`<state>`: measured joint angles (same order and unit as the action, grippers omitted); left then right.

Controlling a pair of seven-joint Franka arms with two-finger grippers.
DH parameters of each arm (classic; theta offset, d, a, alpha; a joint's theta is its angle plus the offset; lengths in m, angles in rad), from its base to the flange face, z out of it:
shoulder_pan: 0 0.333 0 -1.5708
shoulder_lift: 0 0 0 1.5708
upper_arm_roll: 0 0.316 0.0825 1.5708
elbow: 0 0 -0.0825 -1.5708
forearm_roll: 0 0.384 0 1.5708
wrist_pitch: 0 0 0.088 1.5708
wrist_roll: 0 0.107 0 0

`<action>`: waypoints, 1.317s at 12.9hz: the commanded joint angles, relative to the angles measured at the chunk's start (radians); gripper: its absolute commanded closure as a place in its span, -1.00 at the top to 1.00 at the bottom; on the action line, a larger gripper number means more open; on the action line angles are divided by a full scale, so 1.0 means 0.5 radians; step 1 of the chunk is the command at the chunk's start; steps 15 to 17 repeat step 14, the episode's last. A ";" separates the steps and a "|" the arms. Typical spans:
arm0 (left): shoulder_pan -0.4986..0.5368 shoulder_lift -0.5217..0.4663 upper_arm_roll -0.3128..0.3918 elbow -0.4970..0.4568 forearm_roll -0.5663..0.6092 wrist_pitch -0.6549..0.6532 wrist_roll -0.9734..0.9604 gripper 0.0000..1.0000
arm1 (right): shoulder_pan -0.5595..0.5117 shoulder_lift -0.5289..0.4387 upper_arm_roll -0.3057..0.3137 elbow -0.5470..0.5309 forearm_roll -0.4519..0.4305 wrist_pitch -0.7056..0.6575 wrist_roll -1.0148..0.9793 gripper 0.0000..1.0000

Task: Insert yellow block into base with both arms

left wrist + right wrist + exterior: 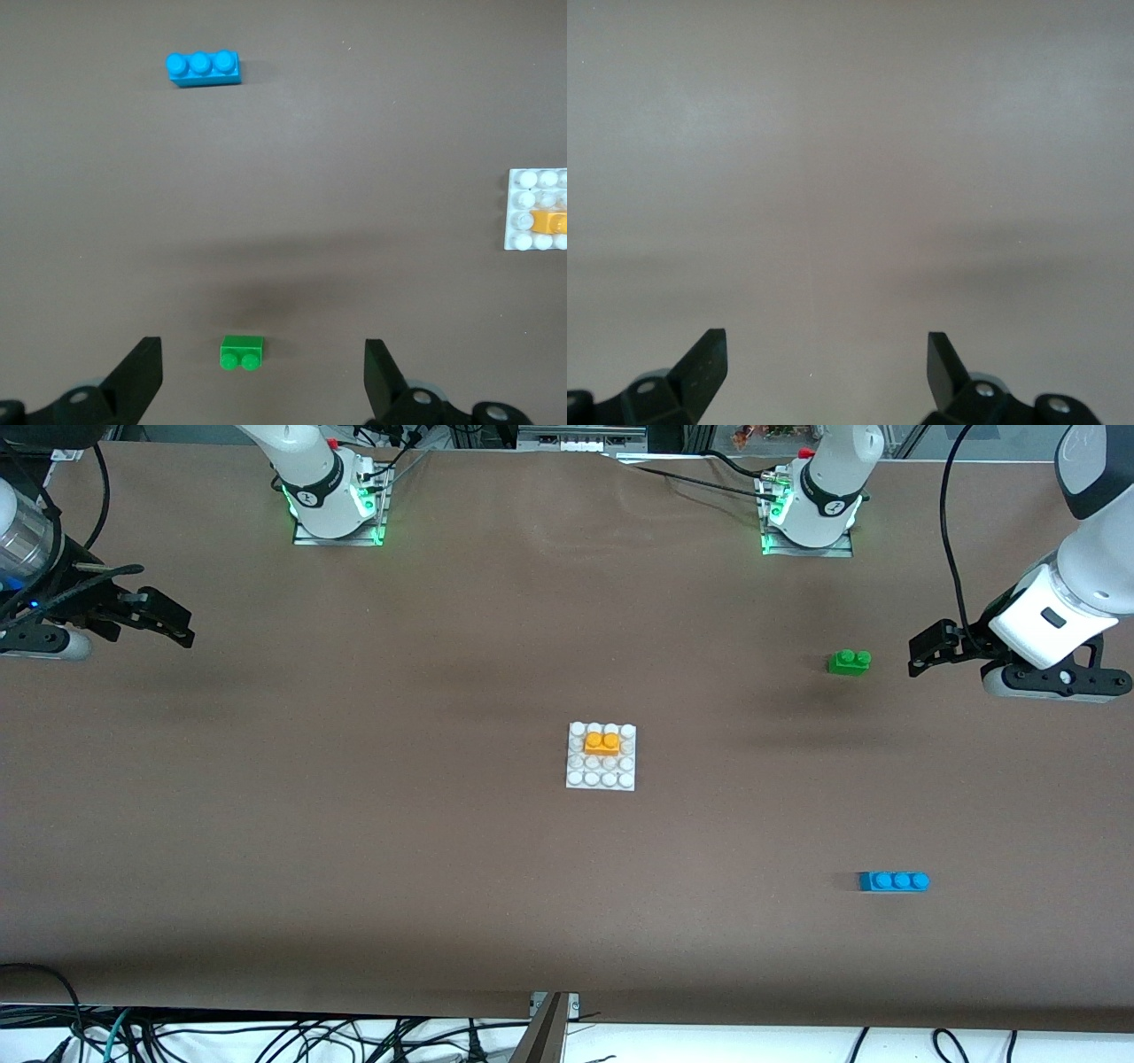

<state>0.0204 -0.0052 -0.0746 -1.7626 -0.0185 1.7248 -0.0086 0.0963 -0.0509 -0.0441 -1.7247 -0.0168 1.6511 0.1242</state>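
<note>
No brand or writing can be read anywhere; the only marks are small round emblems on my two arm bases, too small to make out.

My left gripper (921,657) hangs over the brown table (354,850) at the left arm's end, its white wrist tilted and running off the frame edge. Its fingers (142,372) stand spread wide with nothing between them; in the left wrist view only their black tips show. Just beside it on the table sits a small green two-stud plastic brick (850,662), untouched.

My right gripper (173,624) hangs over the right arm's end of the table, the arm largely cut off by the frame edge. Its fingers (704,367) are also fully apart and empty, and its wrist view shows bare tabletop only.

The small orange-yellow two-stud plastic block (602,742) sits on the flat square white studded plastic base (601,776), in the second row of studs from the edge toward my bases. The base lies at mid-table, well apart from both grippers. In the left wrist view the base is cut off at the frame edge.

A longer blue three-stud plastic brick (894,881) lies nearer the front camera than the green one, toward the left arm's end.
</note>
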 commanded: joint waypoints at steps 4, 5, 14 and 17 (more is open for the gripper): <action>0.002 0.060 -0.007 0.101 -0.018 -0.023 0.029 1.00 | -0.005 -0.015 0.005 0.007 0.024 0.005 -0.009 1.00; 0.002 0.063 -0.007 0.104 -0.018 -0.023 0.026 1.00 | -0.005 -0.015 0.005 0.007 0.024 0.005 -0.009 1.00; 0.021 0.112 -0.001 0.163 -0.018 -0.035 0.036 1.00 | -0.005 -0.015 0.008 0.004 0.024 -0.001 -0.012 1.00; 0.021 0.112 -0.001 0.163 -0.018 -0.035 0.036 1.00 | -0.005 -0.015 0.008 0.004 0.024 -0.001 -0.012 1.00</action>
